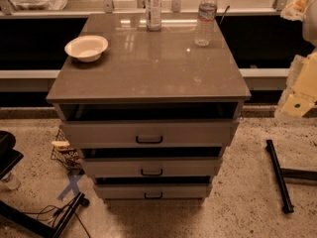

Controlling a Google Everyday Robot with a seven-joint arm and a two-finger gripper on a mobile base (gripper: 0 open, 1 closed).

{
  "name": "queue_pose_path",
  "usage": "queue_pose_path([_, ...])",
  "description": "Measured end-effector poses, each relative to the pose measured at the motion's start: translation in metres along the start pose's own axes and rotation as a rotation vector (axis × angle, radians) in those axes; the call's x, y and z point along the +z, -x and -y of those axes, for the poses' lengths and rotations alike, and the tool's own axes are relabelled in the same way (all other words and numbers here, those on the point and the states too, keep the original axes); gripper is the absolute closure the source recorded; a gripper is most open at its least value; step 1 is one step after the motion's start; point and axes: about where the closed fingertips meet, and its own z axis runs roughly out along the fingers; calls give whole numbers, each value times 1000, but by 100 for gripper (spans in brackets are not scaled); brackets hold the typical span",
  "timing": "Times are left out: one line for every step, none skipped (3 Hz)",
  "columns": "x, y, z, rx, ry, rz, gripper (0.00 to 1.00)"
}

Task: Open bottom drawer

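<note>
"Light grey and flat-fronted, with a small black rectangular pull handle (153, 196) at its centre, the bottom drawer (171, 191) is the lowest of three in the cabinet," says the first observer. "It sits just above the speckled stone floor, under the mid-sized grey drawer front (171, 168) and the tall, wide grey drawer front (173, 133). Where does the robot stand in this?"

"In the camera view its pale cream pincer (298, 90) hangs at the right edge," says the second. "It is well above the glossy grey-brown bench top (148, 68), well apart from the bottom drawer and high above its handle. It is wide open."

"Which step is that, then?"

"The approach, by the look of it. Nothing touches the handle, and the bottom front comes no further out than the two above it, so the drawer seems not yet opened."

"And the next move?"

"The arm would need to drop low and swing left to the cabinet's front, then set the pincer on that centre handle, grip it and draw straight outward. The handle is small and close to the floor, so the aim must be careful. The black metal bar (279, 175) lying on the floor to the right is best kept clear of."
</note>
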Motion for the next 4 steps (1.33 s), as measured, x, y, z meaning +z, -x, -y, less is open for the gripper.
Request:
queue_pose_path([0, 0, 0, 0, 0, 0, 0])
queue_pose_path([24, 0, -17, -21, -46, -117, 0])
queue_pose_path([28, -2, -46, -71, -135, -148, 0])
queue_pose_path([55, -12, -87, -102, -157, -105, 0])
